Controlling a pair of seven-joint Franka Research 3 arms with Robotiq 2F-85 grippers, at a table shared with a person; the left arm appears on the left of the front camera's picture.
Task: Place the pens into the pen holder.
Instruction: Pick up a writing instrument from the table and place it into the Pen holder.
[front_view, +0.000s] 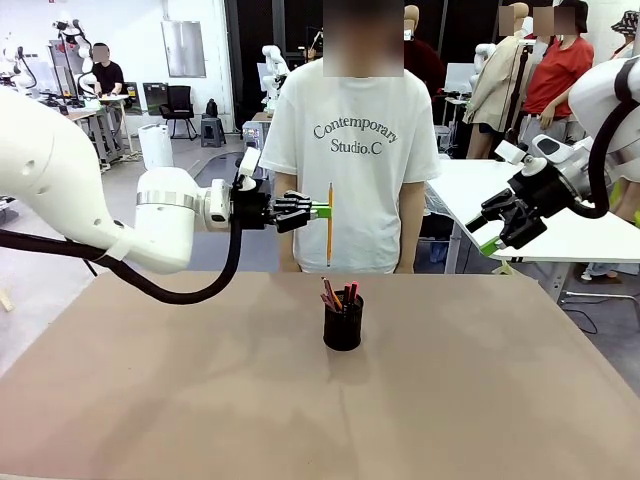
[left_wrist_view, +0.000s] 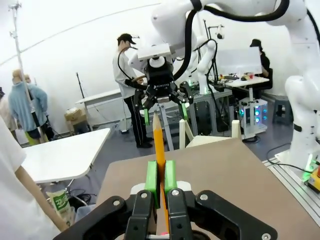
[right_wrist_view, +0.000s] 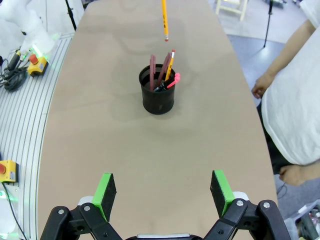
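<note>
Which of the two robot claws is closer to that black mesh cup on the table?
Left. The left gripper hangs above the pen holder, holding a yellow pencil; the right gripper hovers farther away, off to the side.

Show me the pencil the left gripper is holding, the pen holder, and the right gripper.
pencil (front_view: 330, 215), front view, mid shaft.
pen holder (right_wrist_view: 158, 100), right wrist view, mesh wall.
right gripper (right_wrist_view: 163, 192), right wrist view, midway between its open fingertips.

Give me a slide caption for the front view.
Left gripper holds a yellow pencil upright above the pen holder; right gripper waits open.
</note>
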